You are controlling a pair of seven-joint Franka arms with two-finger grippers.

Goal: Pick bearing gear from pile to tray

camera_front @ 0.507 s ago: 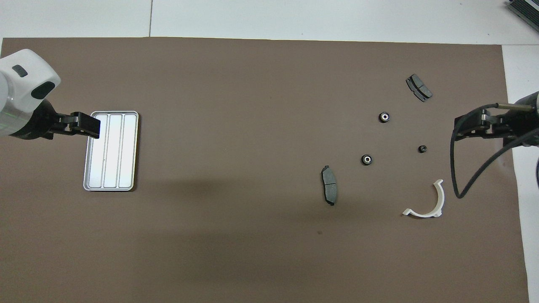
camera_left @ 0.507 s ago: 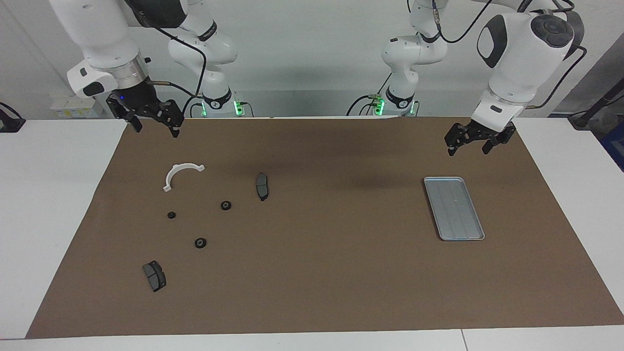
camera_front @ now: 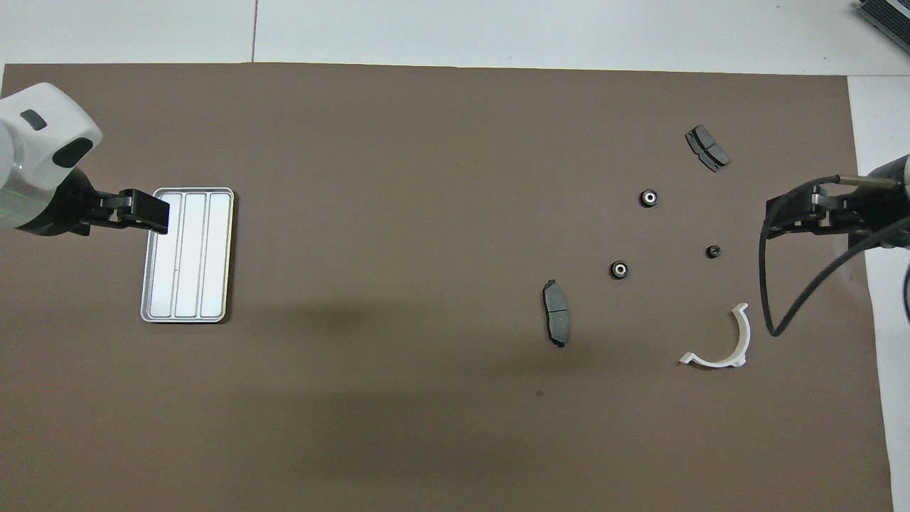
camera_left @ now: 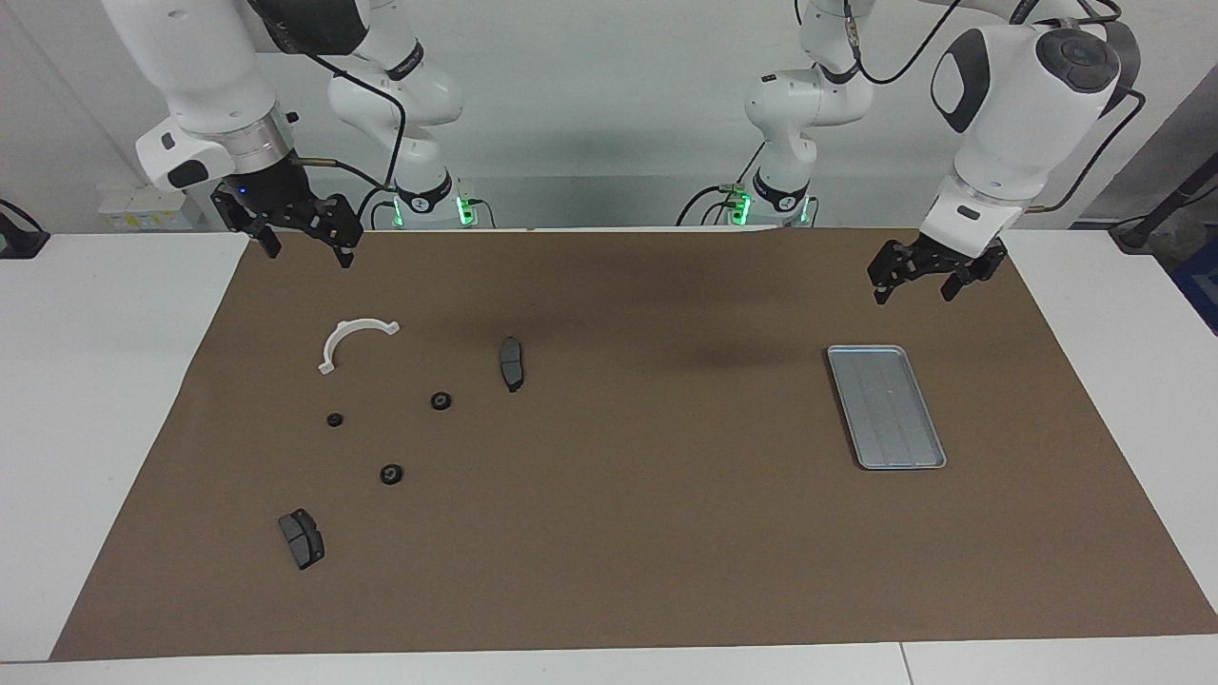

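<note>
Gears: three small black round gears (camera_left: pixel 440 401) (camera_left: pixel 335 419) (camera_left: pixel 391 473) lie loose on the brown mat (camera_left: pixel 609 533) toward the right arm's end of the table, apart from one another, none in a gripper.
Pile around them: a white curved bracket (camera_left: pixel 350 339) lies nearer to the robots than the gears; one dark grey brake pad (camera_left: pixel 511 362) lies beside the gear nearest the table's middle, the other brake pad (camera_left: pixel 302 538) lies farthest from the robots.
Tray: the silver-grey ribbed tray (camera_left: pixel 887 407) lies flat on the mat toward the left arm's end, well apart from the pile, nothing in it.
Right gripper (camera_left: pixel 303 238): raised high over the gears, fingers spread, holding nothing.
Left gripper (camera_left: pixel 915 281): raised high over the tray, fingers spread, holding nothing.
</note>
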